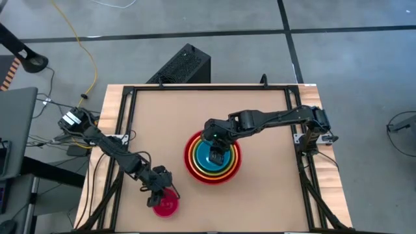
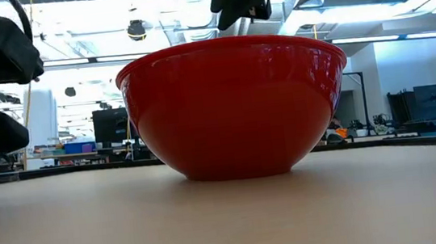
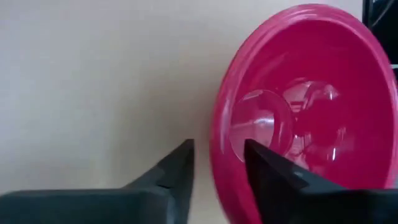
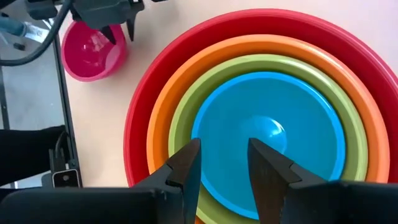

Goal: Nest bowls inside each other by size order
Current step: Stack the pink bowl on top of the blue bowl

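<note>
Four bowls sit nested at the table's middle: the large magenta-red bowl (image 1: 192, 162) outermost, then orange (image 4: 163, 118), lime green (image 4: 186, 106) and teal blue (image 4: 273, 130) inside. My right gripper (image 4: 224, 162) hovers open and empty over the teal bowl. The small pink bowl (image 1: 168, 206) stands alone near the table's front left. My left gripper (image 3: 217, 162) is open at it, its fingers on either side of the rim. My left gripper comes down from above with one finger (image 3: 273, 174) inside the pink bowl and one finger (image 3: 177, 168) outside, across the rim's near part (image 3: 217, 146). A gap shows between the outer finger and the rim. Whether the inner finger touches the wall I cannot tell.
Black frame rails (image 1: 130, 97) run along the table's edges. Bare tabletop (image 1: 162, 130) lies between the pink bowl and the stack. In the low view the magenta-red bowl (image 2: 233, 112) fills the middle.
</note>
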